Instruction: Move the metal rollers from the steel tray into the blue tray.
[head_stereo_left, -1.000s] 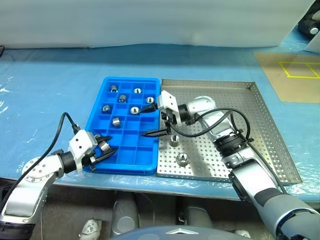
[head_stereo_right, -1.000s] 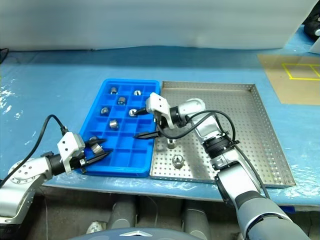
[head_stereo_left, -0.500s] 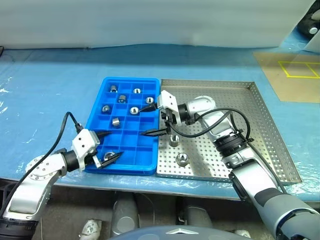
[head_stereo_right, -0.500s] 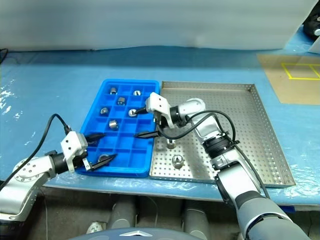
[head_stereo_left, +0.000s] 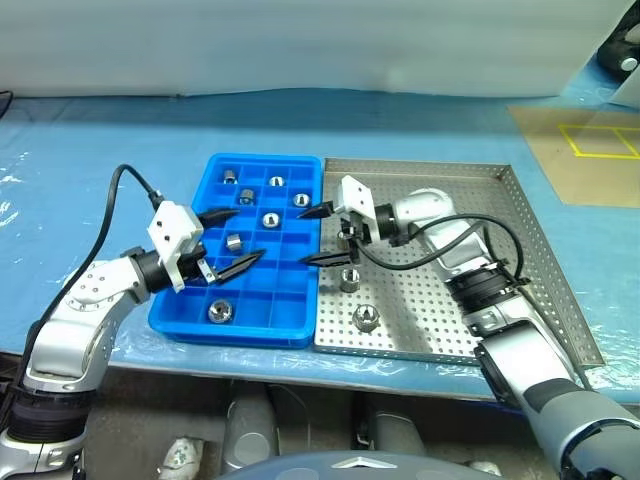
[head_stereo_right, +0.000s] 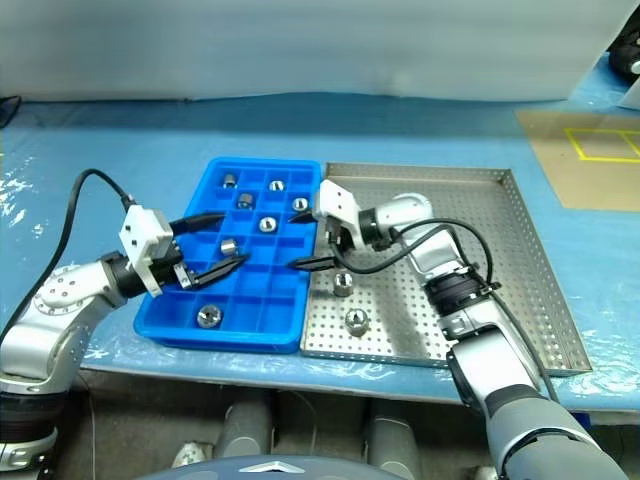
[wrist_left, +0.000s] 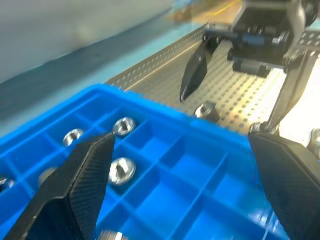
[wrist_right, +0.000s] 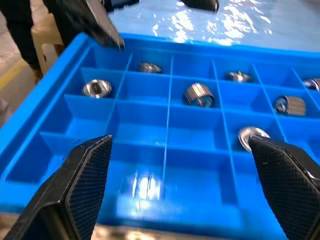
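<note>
While left tool (head_stereo_left: 232, 238) is held spread wide and empty above blue tray (head_stereo_left: 190, 320), right tool (head_stereo_left: 318, 236) is likewise held wide open, nothing gripped, at seam between blue tray and steel tray (head_stereo_left: 520, 250). Nine metal rollers (head_stereo_left: 220, 311) seen in blue compartments; three on steel tray (head_stereo_left: 365, 319).

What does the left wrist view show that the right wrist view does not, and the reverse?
Left wrist view: the perforated silver steel tray, three shiny metal rollers on it, and the right gripper, open. Right wrist view: the left gripper, open, and the glossy blue table cover. Both: the bright blue plastic compartment tray with rollers in its cells.
</note>
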